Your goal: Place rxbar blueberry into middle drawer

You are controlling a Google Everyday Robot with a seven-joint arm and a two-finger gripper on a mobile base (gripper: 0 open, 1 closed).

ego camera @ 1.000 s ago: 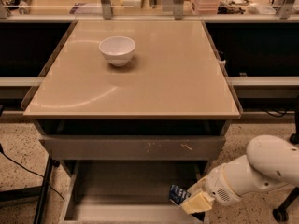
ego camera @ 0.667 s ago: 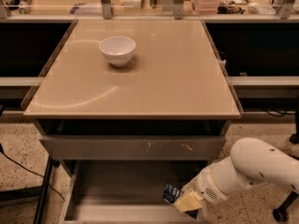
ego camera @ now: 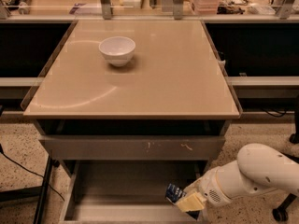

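Observation:
The rxbar blueberry [ego camera: 174,192] is a small dark navy bar with white lettering, held tilted at the right end of the open middle drawer [ego camera: 117,183]. The gripper [ego camera: 186,200] is shut on it, its yellowish fingers [ego camera: 191,202] low over the drawer's right side. The white arm reaches in from the lower right. The drawer is pulled out below the table and its grey floor is bare.
A white bowl [ego camera: 117,50] stands on the tan tabletop [ego camera: 154,83] at the back left. A grey drawer front [ego camera: 133,147] with pale scratch marks sits above the open drawer. Cables lie on the speckled floor at the left. Clutter lines the far shelf.
The arm has moved left with the bar, bringing it further over the right end of the open drawer. The bowl has not moved.

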